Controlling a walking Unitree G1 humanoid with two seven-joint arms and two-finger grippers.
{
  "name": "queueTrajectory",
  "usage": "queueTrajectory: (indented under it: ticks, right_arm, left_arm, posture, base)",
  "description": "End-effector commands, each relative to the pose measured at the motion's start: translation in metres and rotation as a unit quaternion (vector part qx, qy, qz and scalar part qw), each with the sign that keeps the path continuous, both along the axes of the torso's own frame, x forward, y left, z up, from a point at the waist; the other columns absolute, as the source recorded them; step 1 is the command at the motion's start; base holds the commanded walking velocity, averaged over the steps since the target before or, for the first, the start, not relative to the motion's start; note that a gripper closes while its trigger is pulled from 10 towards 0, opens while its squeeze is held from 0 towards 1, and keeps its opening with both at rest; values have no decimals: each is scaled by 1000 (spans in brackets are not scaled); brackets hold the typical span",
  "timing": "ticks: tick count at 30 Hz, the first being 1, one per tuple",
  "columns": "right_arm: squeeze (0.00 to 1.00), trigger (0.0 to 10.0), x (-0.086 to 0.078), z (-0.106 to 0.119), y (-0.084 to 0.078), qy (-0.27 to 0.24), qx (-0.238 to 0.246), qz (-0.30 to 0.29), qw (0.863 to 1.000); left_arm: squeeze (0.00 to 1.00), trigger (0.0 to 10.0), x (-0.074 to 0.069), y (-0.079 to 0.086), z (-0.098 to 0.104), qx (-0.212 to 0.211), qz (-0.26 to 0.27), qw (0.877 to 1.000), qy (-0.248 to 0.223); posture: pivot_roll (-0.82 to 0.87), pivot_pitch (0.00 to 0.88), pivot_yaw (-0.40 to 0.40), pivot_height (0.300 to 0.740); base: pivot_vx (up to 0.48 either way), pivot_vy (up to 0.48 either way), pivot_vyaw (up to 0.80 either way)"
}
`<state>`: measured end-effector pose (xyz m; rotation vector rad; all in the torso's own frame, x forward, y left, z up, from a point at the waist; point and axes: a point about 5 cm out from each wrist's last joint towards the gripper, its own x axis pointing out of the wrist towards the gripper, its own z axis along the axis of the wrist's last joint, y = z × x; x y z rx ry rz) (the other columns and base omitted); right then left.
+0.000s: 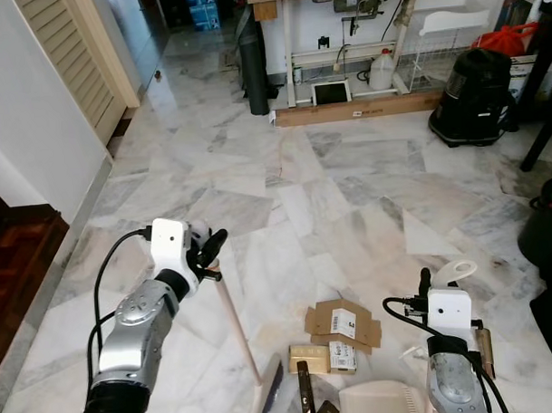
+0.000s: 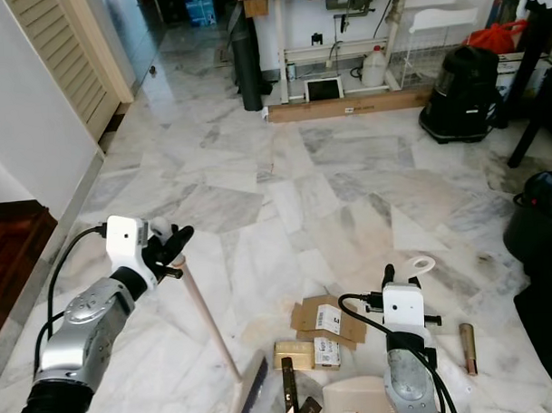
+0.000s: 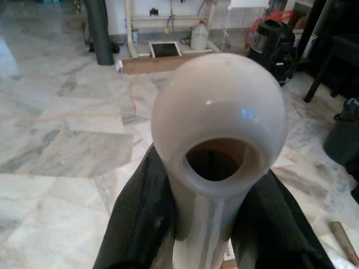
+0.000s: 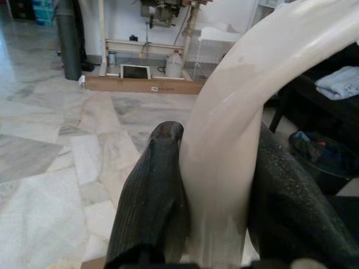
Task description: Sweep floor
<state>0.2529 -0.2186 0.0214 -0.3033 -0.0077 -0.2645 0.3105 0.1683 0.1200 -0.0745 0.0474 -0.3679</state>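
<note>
I am looking down at a marble floor (image 1: 347, 177) in white and grey, with wide open room ahead of me up to the far wall. On my left the floor ends at a white wall and a louvred door (image 1: 71, 50); a dark wooden step (image 1: 15, 261) sits at the near left edge. Along the far wall stand a dark cylinder (image 1: 255, 67), a long cardboard box (image 1: 359, 108) on the floor, and a white frame with a jug under it. A black vacuum cleaner (image 1: 476, 95) stands far right, near a dark table leg. My left gripper (image 1: 208, 255) is closed around the top of the broom handle (image 1: 235, 326), which slants down and to my right to the broom head (image 1: 269, 397) at the lower edge; in the left wrist view both fingers (image 3: 137, 224) press the pale, hollow handle end. My right gripper (image 4: 216, 185) is closed on the curved white dustpan handle (image 1: 457, 271), with the dustpan (image 1: 383, 404) low in front of me. Flattened cardboard scraps (image 1: 339, 324) lie on the floor between broom and dustpan, just past both.
</note>
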Motion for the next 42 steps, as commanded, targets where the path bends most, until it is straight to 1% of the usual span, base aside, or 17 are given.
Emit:
queueTrajectory:
  ticks: [1,5,7,9,11,14,16,17,20,22,26,31,38,41,42]
  right_arm:
    - [0,10000,1,-1,2,4,1,6,1000]
    - [0,10000,2,-1,4,4,3,8,1000]
    - [0,10000,2,-1,5,4,3,8,1000]
    - [0,10000,3,-1,5,5,4,9,1000]
    - [0,10000,3,-1,5,5,4,9,1000]
    - [0,10000,3,-1,5,5,4,9,1000]
    - [0,10000,3,-1,5,6,3,9,1000]
    - [0,10000,3,-1,5,5,3,9,1000]
    - [0,10000,3,-1,4,6,4,9,1000]
    - [0,10000,3,-2,4,8,3,9,1000]
    - [0,10000,3,-2,5,7,4,11,1000]
    - [0,10000,4,-2,7,7,5,12,1000]
    - [0,10000,5,-2,8,7,6,11,1000]
    - [0,10000,5,-2,7,6,6,10,1000]
    - [0,10000,5,-2,7,7,6,9,1000]
  left_arm:
    - [0,10000,-3,8,9,9,-1,1000,-13]
    - [0,10000,-11,10,4,21,-24,999,7]
    - [0,10000,-12,10,2,27,-31,999,14]
    - [0,10000,-13,10,1,23,-34,999,21]
    - [0,10000,-14,9,-1,29,-55,997,36]
    - [0,10000,-15,9,-3,30,-60,997,42]
    - [0,10000,-15,10,-3,28,-54,997,41]
    - [0,10000,-13,11,0,12,-42,998,37]
    - [0,10000,-12,13,3,4,-39,998,39]
    - [0,10000,-14,11,2,14,-53,998,44]
    - [0,10000,-17,5,-2,20,-84,994,61]
    - [0,10000,-19,2,-5,40,-114,989,84]
    - [0,10000,-15,-4,-4,39,-122,988,88]
    - [0,10000,-12,-8,-3,29,-121,988,90]
    - [0,10000,-11,-10,-2,20,-125,988,92]
  posture:
    - [12,0,85,740]
    - [16,0,86,740]
    - [17,0,87,740]
    - [20,0,85,740]
    - [20,0,86,740]
    - [19,0,88,740]
    - [16,0,89,740]
    - [15,0,89,740]
    - [17,0,89,740]
    - [18,0,91,740]
    - [17,0,93,740]
    - [20,0,96,740]
    - [13,0,102,740]
    - [14,0,101,740]
    - [14,0,101,740]
  base:
    - [0,0,0]
    - [0,0,0]
    - [0,0,0]
    - [0,0,0]
    - [0,0,0]
    - [0,0,0]
    - [0,0,0]
    - [0,0,0]
    - [0,0,0]
    - [0,0,0]
    - [0,0,0]
    - [0,0,0]
    - [0,0,0]
    - [0,0,0]
    - [0,0,0]
